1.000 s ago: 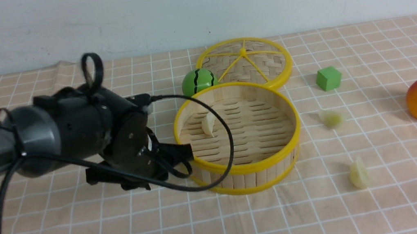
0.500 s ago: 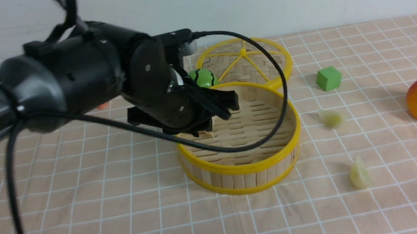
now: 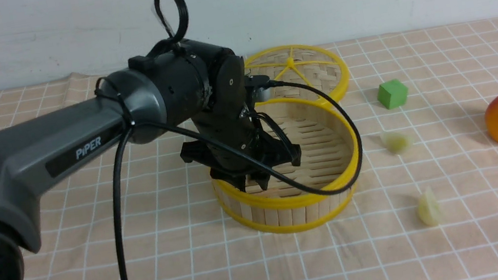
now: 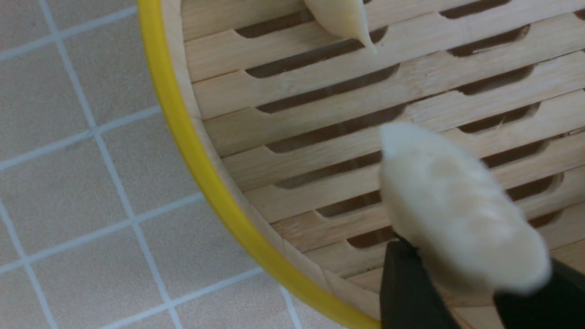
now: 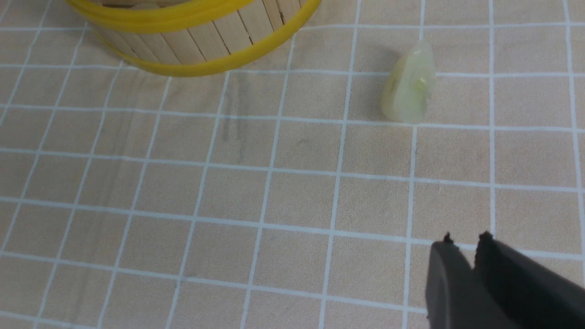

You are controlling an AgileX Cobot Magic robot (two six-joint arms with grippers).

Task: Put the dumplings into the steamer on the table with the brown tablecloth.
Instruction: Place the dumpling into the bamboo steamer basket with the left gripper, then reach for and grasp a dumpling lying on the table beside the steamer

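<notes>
Bamboo steamer [image 3: 297,199], mid-table: delivering a dumpling [image 4: 457,214] between left gripper [image 4: 457,278] tips, held or let go unclear. Next: withdraw, collect two dumplings [image 3: 396,141] [image 3: 428,207] nearer right edge; right gripper [image 5: 465,240] pinched, empty.

Two pale dumplings [image 3: 396,141] [image 3: 429,208] lie on the checked tablecloth [image 3: 100,271] beside the bamboo steamer [image 3: 289,208], two more within it.
</notes>
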